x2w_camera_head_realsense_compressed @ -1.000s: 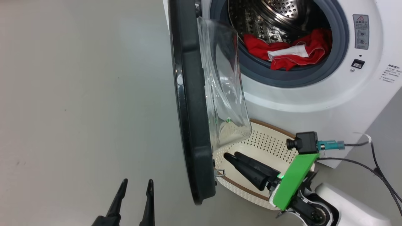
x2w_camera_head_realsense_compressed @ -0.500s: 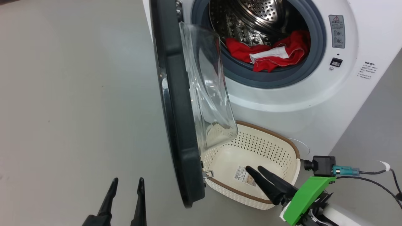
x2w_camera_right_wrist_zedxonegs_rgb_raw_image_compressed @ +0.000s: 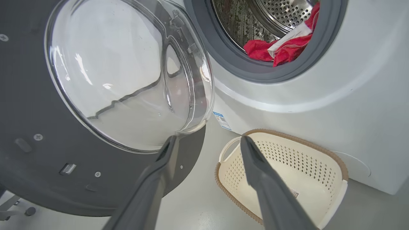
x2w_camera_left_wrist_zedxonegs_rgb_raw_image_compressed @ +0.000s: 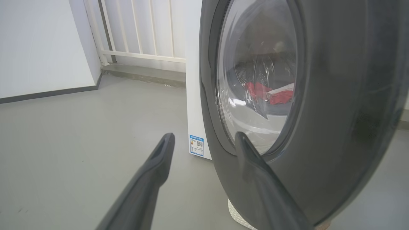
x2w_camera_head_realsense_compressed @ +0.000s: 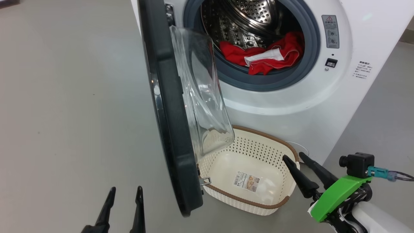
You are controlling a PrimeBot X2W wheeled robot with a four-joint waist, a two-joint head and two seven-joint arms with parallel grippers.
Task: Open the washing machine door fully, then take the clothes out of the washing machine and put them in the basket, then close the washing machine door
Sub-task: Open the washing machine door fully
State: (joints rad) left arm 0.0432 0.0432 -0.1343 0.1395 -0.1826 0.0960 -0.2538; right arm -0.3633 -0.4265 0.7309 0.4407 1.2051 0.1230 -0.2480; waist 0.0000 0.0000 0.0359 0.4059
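– Jaws on both sides spread wide, nothing in either. L gripper (x2w_camera_head_realsense_compressed: 126, 188) sits low at the left over bare floor (x2w_camera_head_realsense_compressed: 64, 97), on the outer side of the door (x2w_camera_head_realsense_compressed: 168, 113).
– Touching it?
– Can't tell. In the L wrist cam one finger overlaps the black rim, but no clear contact.
– R gripper?
– R gripper (x2w_camera_head_realsense_compressed: 293, 156) is by the right end of the basket (x2w_camera_head_realsense_compressed: 258, 145). In the head cam its tips line up w/ the brown rim. The R wrist cam looks down on the basket, apart from it.
– Door?
– Open, standing out from the washer (x2w_camera_head_realsense_compressed: 291, 106), nearly edge-on to the head cam. Glass bowl (x2w_camera_head_realsense_compressed: 200, 97) bulges toward the R gripper's side, its lower part above the basket's left end.
– Clothes?
– Clothes (x2w_camera_head_realsense_compressed: 262, 56) are inside the drum (x2w_camera_head_realsense_compressed: 245, 19): red w/ a white panel, bunched at the front, resting on the lower lip of the grey gasket (x2w_camera_head_realsense_compressed: 258, 85).
– Basket?
– On the floor just in front of the washer, below the opening, btw door and R gripper. Label sticker (x2w_camera_head_realsense_compressed: 247, 181) shows on its bottom.
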